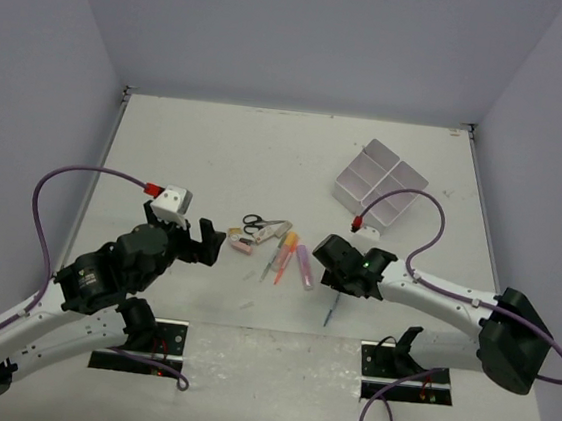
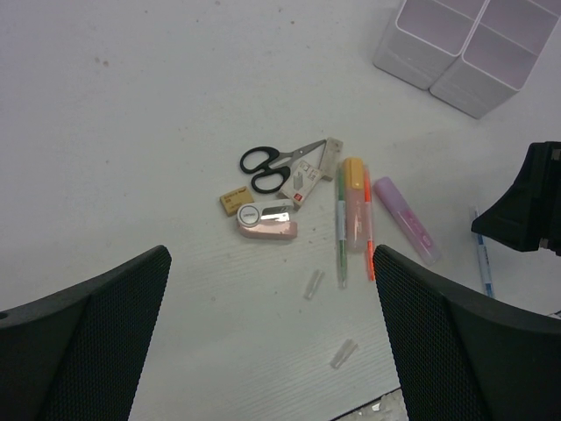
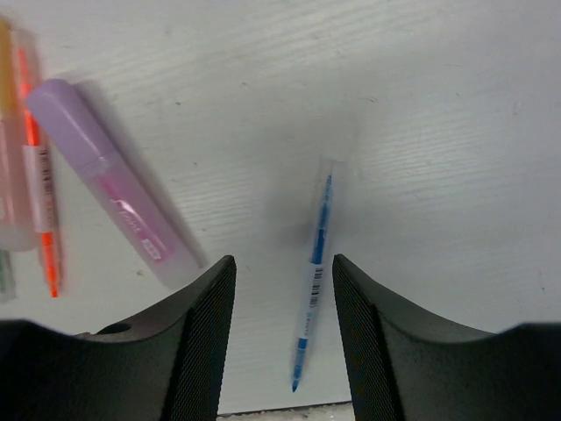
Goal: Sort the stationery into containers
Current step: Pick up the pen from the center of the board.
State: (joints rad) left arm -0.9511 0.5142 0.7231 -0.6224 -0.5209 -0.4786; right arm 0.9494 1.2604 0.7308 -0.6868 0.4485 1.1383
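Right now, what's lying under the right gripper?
A blue pen lies on the table between the open fingers of the right gripper, not yet gripped. The purple marker sits off to one side. In the top view the gripper covers only the far end of the pen; most of it shows.

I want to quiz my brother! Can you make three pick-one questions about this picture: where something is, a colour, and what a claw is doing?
1. What colour are the handles of the scissors? A red; B black; C yellow.
2. Where is the blue pen? A under the scissors; B on the table between the fingers of the right gripper; C hanging off the table's edge.
3. The left gripper is: A open, empty; B shut on the scissors; C shut on the blue pen.
Answers: B, both loops are black; B, it lies flat between the spread fingers; A, its fingers stand wide apart, gripping nothing.
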